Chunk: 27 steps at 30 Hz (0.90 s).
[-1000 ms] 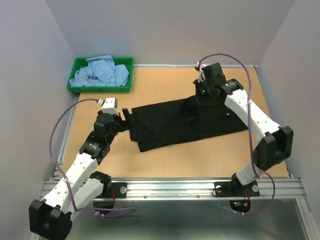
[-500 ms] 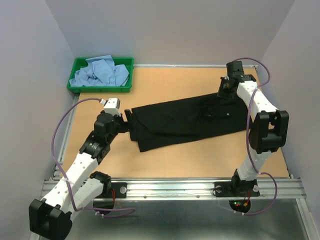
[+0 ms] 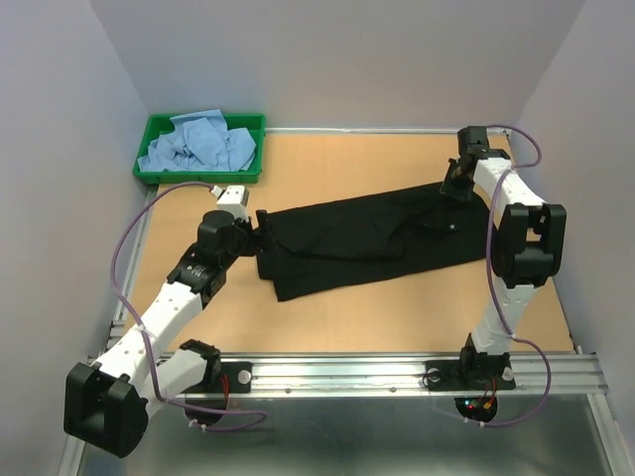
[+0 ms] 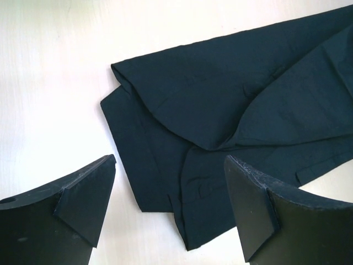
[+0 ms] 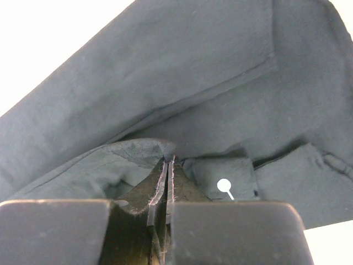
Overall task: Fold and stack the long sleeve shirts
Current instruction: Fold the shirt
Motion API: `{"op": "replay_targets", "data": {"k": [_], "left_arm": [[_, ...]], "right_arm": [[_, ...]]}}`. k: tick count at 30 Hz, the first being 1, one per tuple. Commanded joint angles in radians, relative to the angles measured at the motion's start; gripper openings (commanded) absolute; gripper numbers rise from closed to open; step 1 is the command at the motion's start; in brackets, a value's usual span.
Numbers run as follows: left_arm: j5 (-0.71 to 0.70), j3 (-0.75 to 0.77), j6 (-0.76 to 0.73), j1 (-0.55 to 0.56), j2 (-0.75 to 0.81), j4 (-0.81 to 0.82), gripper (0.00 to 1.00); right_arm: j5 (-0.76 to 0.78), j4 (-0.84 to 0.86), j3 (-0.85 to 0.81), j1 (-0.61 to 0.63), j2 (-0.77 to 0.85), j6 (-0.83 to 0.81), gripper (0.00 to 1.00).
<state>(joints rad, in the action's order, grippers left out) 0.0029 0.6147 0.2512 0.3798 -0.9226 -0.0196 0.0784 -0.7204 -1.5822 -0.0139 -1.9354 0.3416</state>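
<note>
Fingers (image 5: 148,193) of the right gripper (image 5: 166,165) are pressed together on a raised fold of the black shirt (image 5: 165,72), with a small pale button (image 5: 223,185) just beside them on the cloth. From above, that gripper (image 3: 449,189) sits at the shirt's far right end. The left gripper (image 3: 266,226) hovers at the opposite end, its fingers (image 4: 83,199) spread wide apart and holding nothing; the crumpled left edge of the shirt (image 4: 220,99) lies below and between them. The black shirt (image 3: 347,243) stretches across the middle of the table (image 3: 347,164), partly folded over itself. Light blue shirts (image 3: 198,144) are heaped in the green tray (image 3: 198,179) at the far left corner
</note>
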Motion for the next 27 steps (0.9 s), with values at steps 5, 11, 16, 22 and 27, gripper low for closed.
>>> {"op": "replay_targets", "data": {"k": [5,11,16,22,27], "left_arm": [[0.012,0.063,-0.032,0.005,-0.027,0.04,0.91],[0.005,0.062,-0.04,0.004,-0.027,0.037,0.91],[0.005,0.049,-0.044,0.004,-0.027,0.041,0.91],[0.005,0.042,-0.046,0.004,-0.019,0.041,0.91],[0.005,0.037,-0.043,0.004,-0.013,0.033,0.91]], "right_arm": [[0.046,0.035,-0.148,-0.017,-0.042,0.007,0.04],[0.106,0.021,-0.183,-0.017,-0.042,-0.032,0.05],[0.119,0.01,-0.205,-0.017,-0.06,-0.033,0.07],[0.172,0.004,-0.239,-0.017,-0.096,-0.044,0.08],[0.216,-0.014,-0.26,-0.018,-0.123,-0.062,0.08]]}}
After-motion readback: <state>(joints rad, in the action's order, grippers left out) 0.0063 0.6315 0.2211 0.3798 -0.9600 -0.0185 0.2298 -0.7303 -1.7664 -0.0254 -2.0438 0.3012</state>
